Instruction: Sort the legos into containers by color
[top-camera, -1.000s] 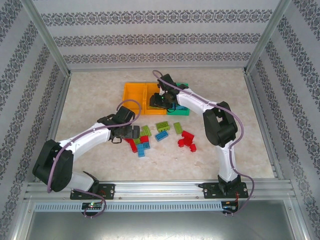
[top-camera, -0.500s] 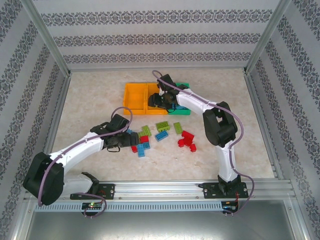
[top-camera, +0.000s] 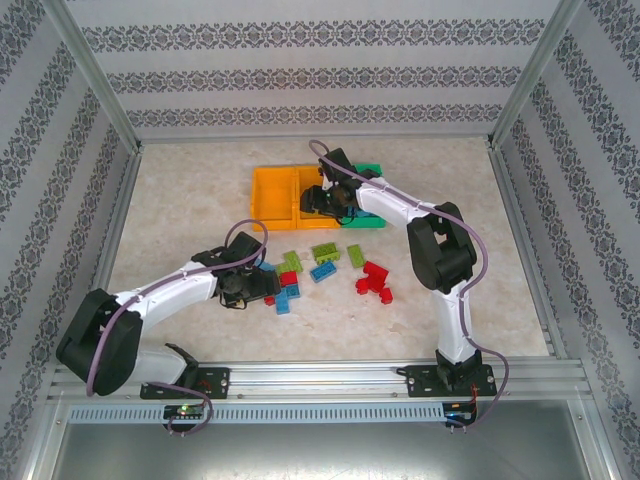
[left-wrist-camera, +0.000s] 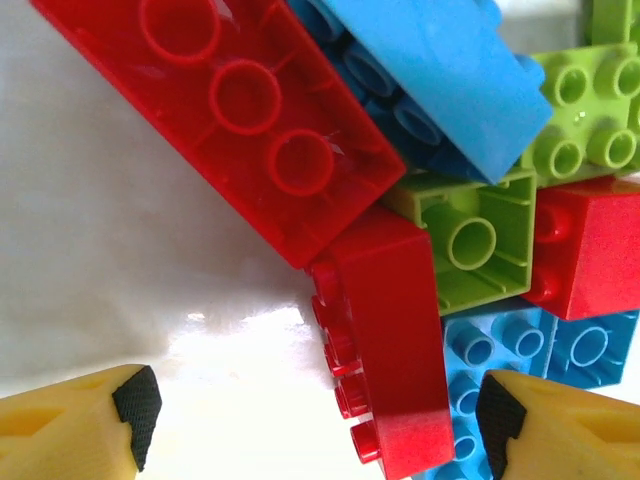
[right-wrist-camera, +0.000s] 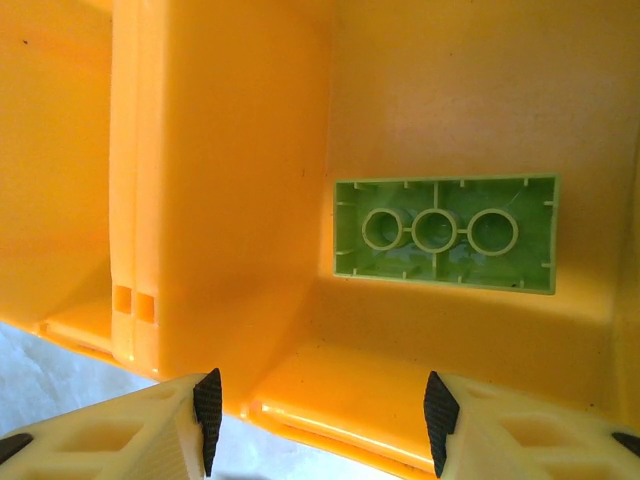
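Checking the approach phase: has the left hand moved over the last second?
Yes. In the top view the left hand has shifted down the frame, away from the orange-yellow bin, alongside the lego pile.

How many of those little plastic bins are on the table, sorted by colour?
Orange-yellow bins: 2
Green bins: 1
Total: 3
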